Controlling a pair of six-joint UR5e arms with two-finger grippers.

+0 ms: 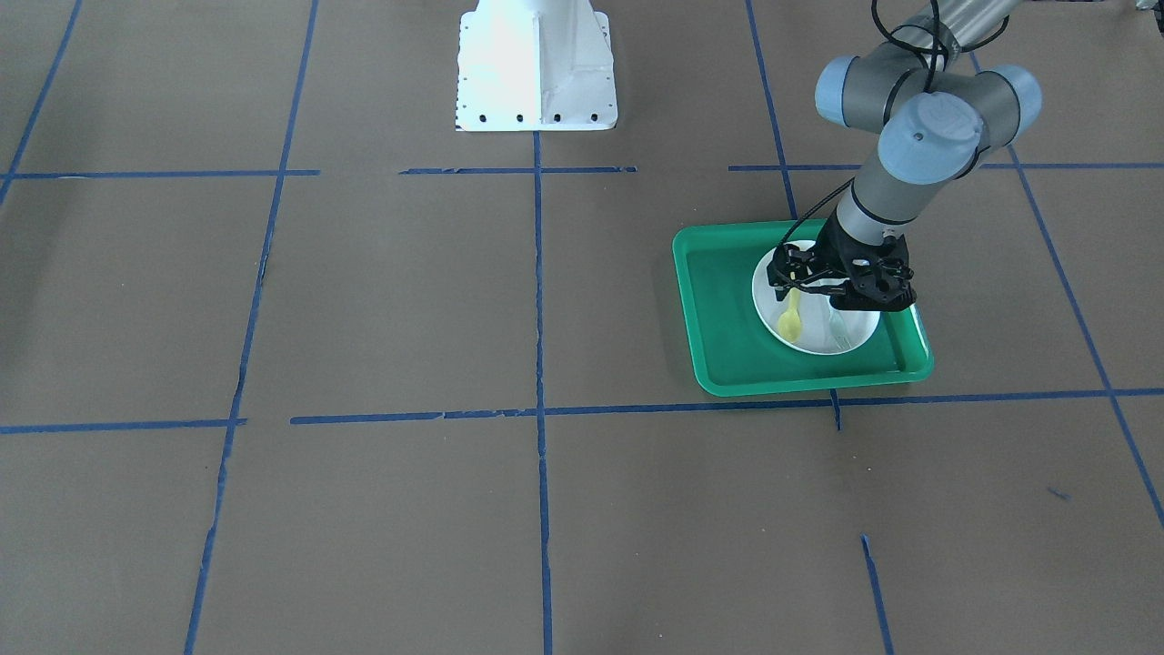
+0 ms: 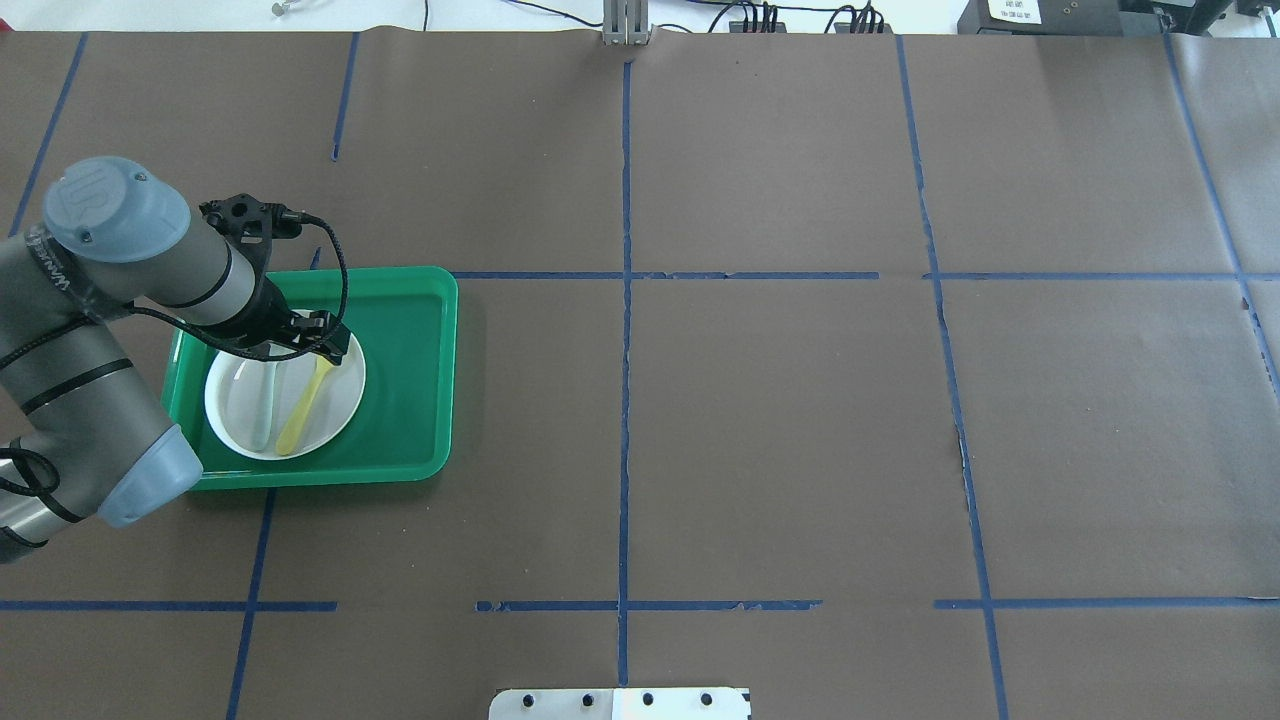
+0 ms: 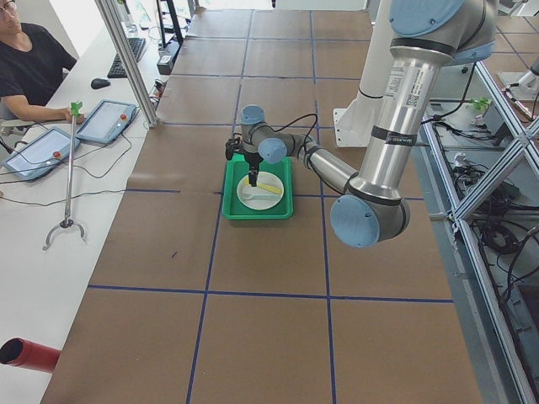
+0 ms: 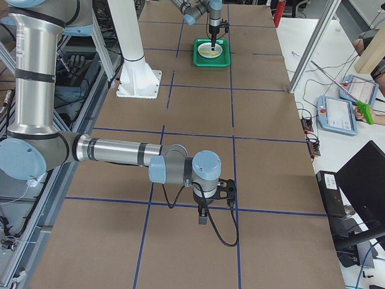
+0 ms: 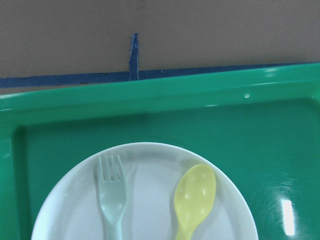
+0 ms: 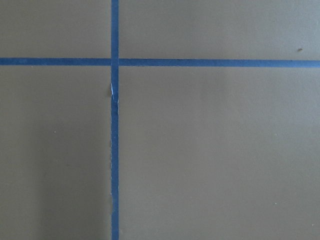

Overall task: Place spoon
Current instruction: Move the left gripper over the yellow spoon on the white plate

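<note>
- Spoon (image 5: 195, 196) lay flat on the plate (image 2: 337, 412), bowl end away from the robot, and the plate sat in the tray (image 2: 412, 385).
- We saw the left gripper (image 2: 322, 349) low over the spoon, near its bowl. We could not tell if its fingers were apart or pinched on the handle, because no view showed them well.
- We thought that if the plate was where the spoon had to go, the job was almost done. The only thing left would be to lift away.
- We thought that if the spoon had to go somewhere else, then all of the job was left: grab, lift, carry and set down.
- We saw a fork (image 5: 112, 192) just beside the spoon on the same plate, lined up with it and not touching. We thought a finger could bump it.
- The tray's raised rim went all around the plate, so a low sideways move could hit it.
- The right gripper (image 4: 203, 215) hung over the brown table (image 2: 760, 430), well apart from the tray. We could not tell if it was open or closed.
</note>
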